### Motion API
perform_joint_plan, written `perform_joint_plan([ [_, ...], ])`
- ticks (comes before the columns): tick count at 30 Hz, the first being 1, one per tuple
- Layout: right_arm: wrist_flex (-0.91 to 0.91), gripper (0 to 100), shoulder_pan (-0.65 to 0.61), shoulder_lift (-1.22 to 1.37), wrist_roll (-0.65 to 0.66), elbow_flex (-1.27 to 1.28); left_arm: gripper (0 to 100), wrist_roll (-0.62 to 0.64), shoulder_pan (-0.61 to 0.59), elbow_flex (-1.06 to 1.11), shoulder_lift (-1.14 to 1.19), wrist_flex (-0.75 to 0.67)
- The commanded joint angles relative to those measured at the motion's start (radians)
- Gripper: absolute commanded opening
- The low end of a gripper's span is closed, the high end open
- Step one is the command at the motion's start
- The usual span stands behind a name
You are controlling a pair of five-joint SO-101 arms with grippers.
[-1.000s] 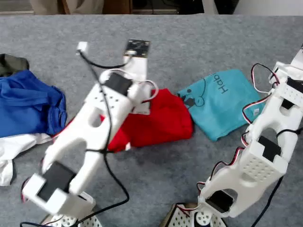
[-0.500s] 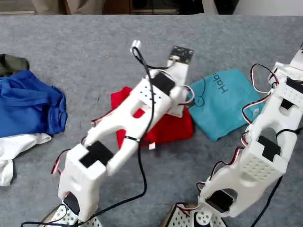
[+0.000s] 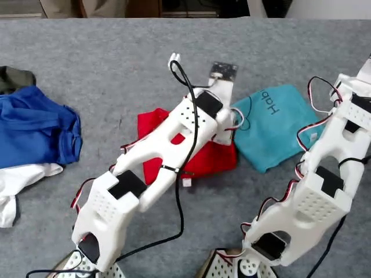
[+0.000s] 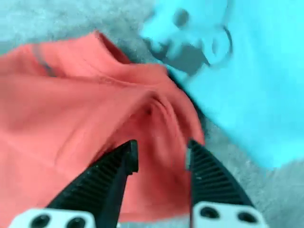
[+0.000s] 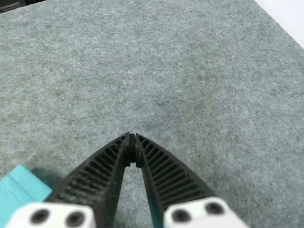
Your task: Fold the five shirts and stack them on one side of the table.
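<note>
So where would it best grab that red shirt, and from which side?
Probably the raised fold of the red shirt, near its edge beside the teal shirt, coming down from above. There the cloth bunches into a ridge that can be pinched; elsewhere it lies flat. The left gripper hangs open over it.

Grey felt-covered table (image 3: 87, 40), brown furniture (image 3: 145, 7) beyond far edge

Open table (image 3: 104, 63) beyond red shirt (image 3: 152, 123) and teal shirt (image 3: 278, 130)

Left gripper (image 4: 159, 154) parted; right gripper (image 5: 132, 142) closed.
</note>
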Motion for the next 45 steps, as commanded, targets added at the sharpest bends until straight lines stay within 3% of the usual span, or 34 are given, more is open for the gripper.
perform_joint_plan([
  [1, 0.069, 0.9, -0.013, -0.024, 0.069, -0.077, 20, 0.051, -0.118, -0.170, -0.021, 0.075],
  [5, 0.213, 0.9, -0.076, -0.071, 0.150, -0.134, 19, 0.048, -0.249, -0.396, -0.021, 0.262],
  [10, 0.499, 0.9, -0.240, -0.170, 0.356, -0.213, 1, -0.021, -0.454, -0.519, -0.021, 0.405],
  [15, 0.769, 0.9, -0.440, -0.272, 0.512, -0.275, 2, -0.074, -0.624, -0.400, -0.071, 0.405],
  [22, 1.218, 0.9, -0.792, -0.371, 0.637, -0.254, 2, -0.157, -0.724, -0.026, -0.259, 0.377],
  [27, 1.247, 0.9, -0.909, -0.380, 0.634, -0.111, 2, -0.176, -0.781, 0.394, -0.424, 0.101],
  [32, 1.177, 0.9, -0.966, -0.378, 0.605, 0.027, 2, -0.181, -0.787, 0.867, -0.573, -0.318],
  [37, 1.079, 0.9, -1.070, -0.378, 0.537, 0.171, 2, -0.176, -0.810, 1.154, -0.587, -0.770],
  [41, 0.941, 1.1, -1.086, -0.367, 0.512, 0.242, 2, -0.175, -0.841, 1.148, -0.588, -0.792],
  [45, 0.815, 1.2, -1.009, -0.254, 0.512, 0.236, 2, -0.173, -0.847, 1.132, -0.570, -0.790],
])
